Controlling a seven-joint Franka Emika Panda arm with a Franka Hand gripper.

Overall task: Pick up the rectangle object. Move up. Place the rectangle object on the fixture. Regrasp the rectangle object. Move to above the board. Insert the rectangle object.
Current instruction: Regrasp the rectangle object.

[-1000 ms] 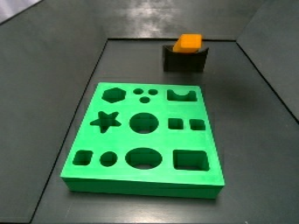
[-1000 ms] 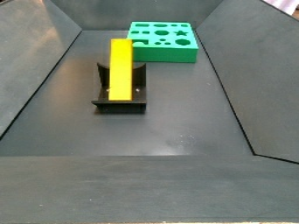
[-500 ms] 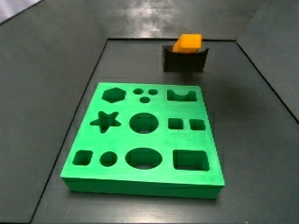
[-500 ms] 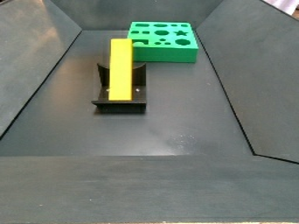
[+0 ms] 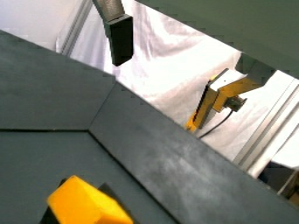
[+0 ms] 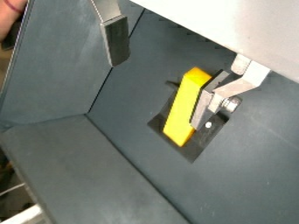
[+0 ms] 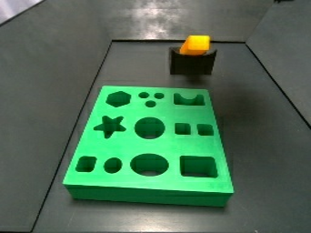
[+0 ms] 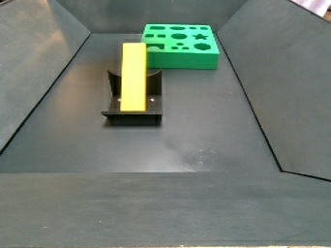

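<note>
In a side view, the large bright green rectangular board (image 7: 151,142) with its shaped cut-outs fills the left and middle of the dark floor, and a narrow strip of bare floor runs along its left edge and a wide one along its right. At about one o'clock from the board's centre, well apart from its far edge, stands the small dark notched fixture (image 7: 194,61), close to the back wall, with the elongated orange-yellow rectangular block (image 7: 195,44) seated in its top; only the block's end face shows there.

In a side view from the opposite end, the block (image 8: 134,74) lies lengthwise across the fixture (image 8: 132,105) and overhangs it toward the board (image 8: 183,46), which sits at one o'clock — its near corner just beside the block's far end. The wide floor below the fixture, toward six o'clock, is bare and open.

Only the tip of the gripper appears, at the top right edge of one side view. In a wrist view, one dark-padded finger (image 6: 114,37) hangs high above the floor, with the block (image 6: 186,106) far beneath it and untouched. In a wrist view, the gripper (image 5: 118,38) is spread wide — nothing is seen held against the pad.
</note>
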